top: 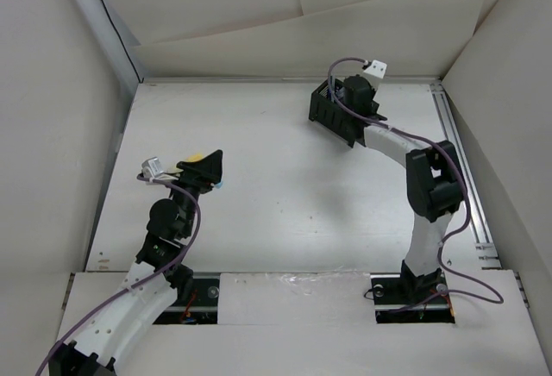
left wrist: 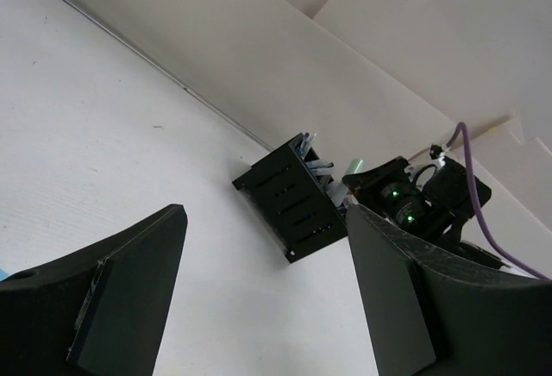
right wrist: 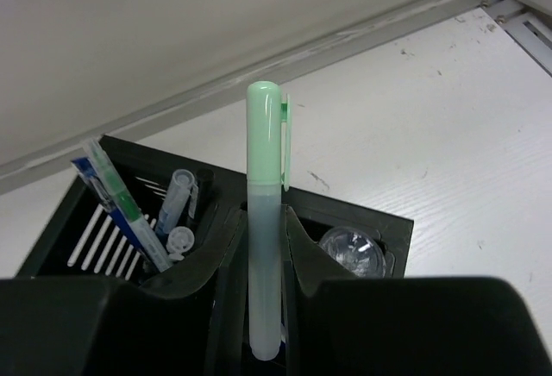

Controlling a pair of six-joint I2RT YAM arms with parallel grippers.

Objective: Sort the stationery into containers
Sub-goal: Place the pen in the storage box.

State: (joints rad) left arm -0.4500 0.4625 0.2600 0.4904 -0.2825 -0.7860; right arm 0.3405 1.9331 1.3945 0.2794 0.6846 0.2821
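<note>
**Top view.** The right arm is reaching to the far right of the counter. The right jaws are hanging directly over the black organiser; what they are gripping is not showing from here. The left arm is bending over the near left. A yellow item and a speck of blue are lying just beside the left jaws; I cannot tell whether they are touching.

**Left wrist view.** The left jaws are standing spread, with nothing between them. The organiser is sitting well apart, far across the counter, with pens poking out of its top.

**Right wrist view.** The right jaws are pinching a pale green marker by its lower barrel, upright with the cap up. Its lower tip is showing in front of the jaws. The marker is standing over the organiser, seemingly above a divider. The left compartment is holding blue pens and stubby markers. A clear round thing is lying in the right one.

**Judgement.** The step in hand is looking like the drop into a compartment. To do it well:
- Shift the marker off the divider toward the chosen compartment, holding it upright.
- Lower it until the tip is below the rim before spreading the jaws.
- Lift straight up afterwards so the leaning pens are not getting snagged.
</note>
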